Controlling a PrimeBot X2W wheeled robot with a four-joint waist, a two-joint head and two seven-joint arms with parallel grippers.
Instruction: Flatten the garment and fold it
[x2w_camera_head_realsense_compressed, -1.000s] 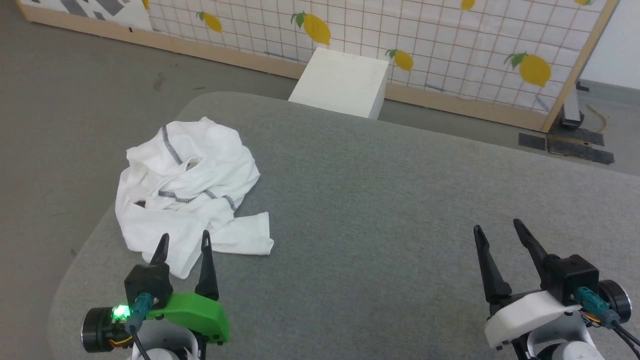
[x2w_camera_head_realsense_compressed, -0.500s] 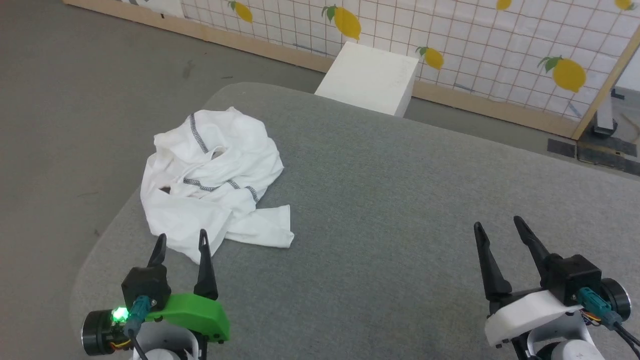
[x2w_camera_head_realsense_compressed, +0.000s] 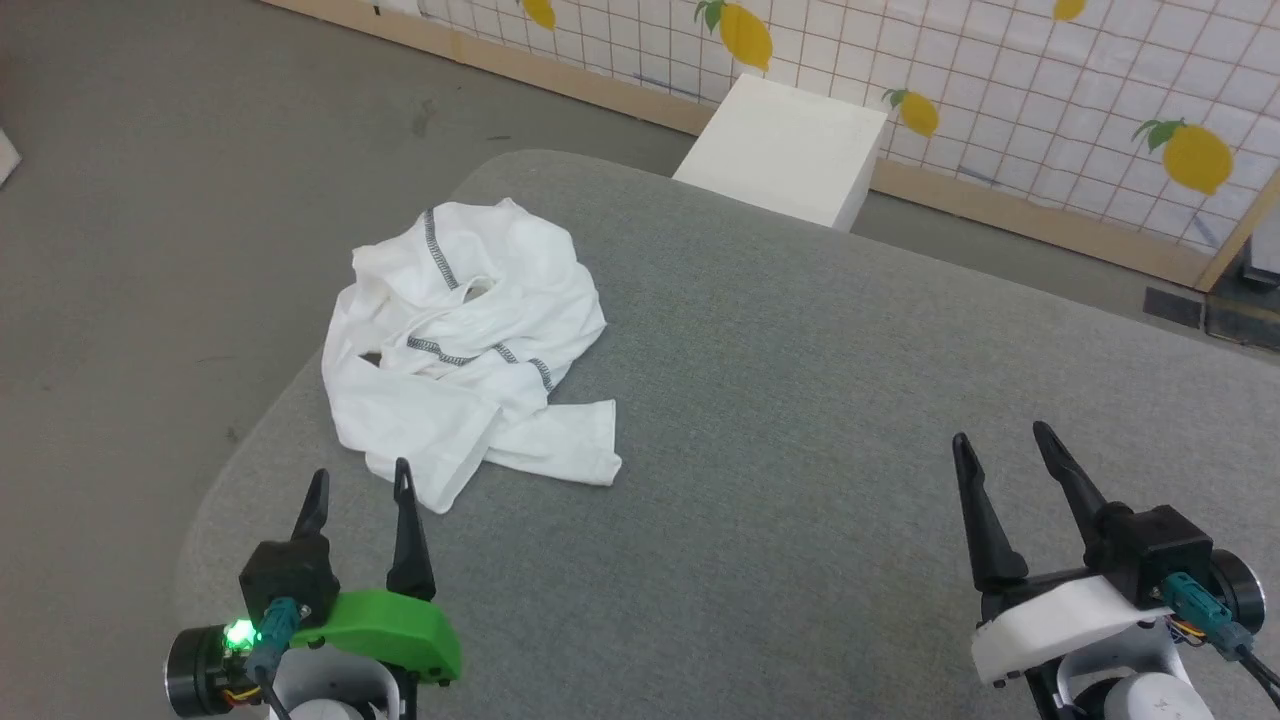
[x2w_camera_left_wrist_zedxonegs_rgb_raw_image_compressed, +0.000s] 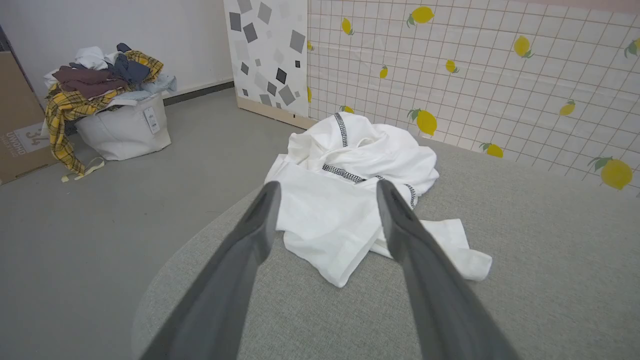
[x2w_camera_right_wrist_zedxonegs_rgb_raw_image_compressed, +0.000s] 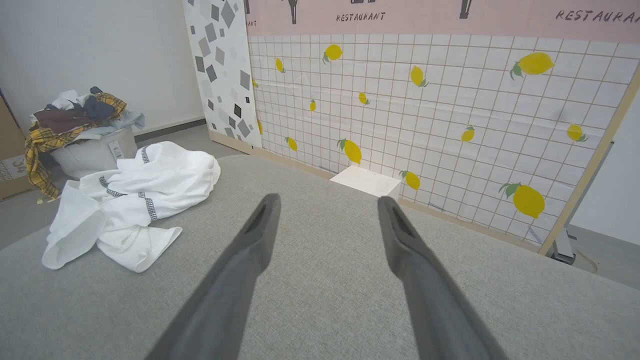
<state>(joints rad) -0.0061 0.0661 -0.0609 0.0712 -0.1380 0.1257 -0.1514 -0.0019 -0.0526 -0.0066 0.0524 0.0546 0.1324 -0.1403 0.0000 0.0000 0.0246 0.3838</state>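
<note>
We see the garment (x2w_camera_head_realsense_compressed: 465, 345) lying crumpled and unfolded on the grey padded table (x2w_camera_head_realsense_compressed: 800, 400), near its far left corner. Our left gripper (x2w_camera_head_realsense_compressed: 361, 470) is just short of the garment's near edge, fingers spread apart and holding nothing. Our right gripper (x2w_camera_head_realsense_compressed: 1000, 434) is well apart at the near right, fingers likewise spread and empty. A white box (x2w_camera_head_realsense_compressed: 785, 150) stands beyond the table.

White garment (x2w_camera_head_realsense_compressed: 470, 345) lies crumpled (grey seams showing), seemingly inside-out.

White box (x2w_camera_head_realsense_compressed: 785, 150) (possibly foam), heaped basket (x2w_camera_left_wrist_zedxonegs_rgb_raw_image_compressed: 120, 136)
</note>
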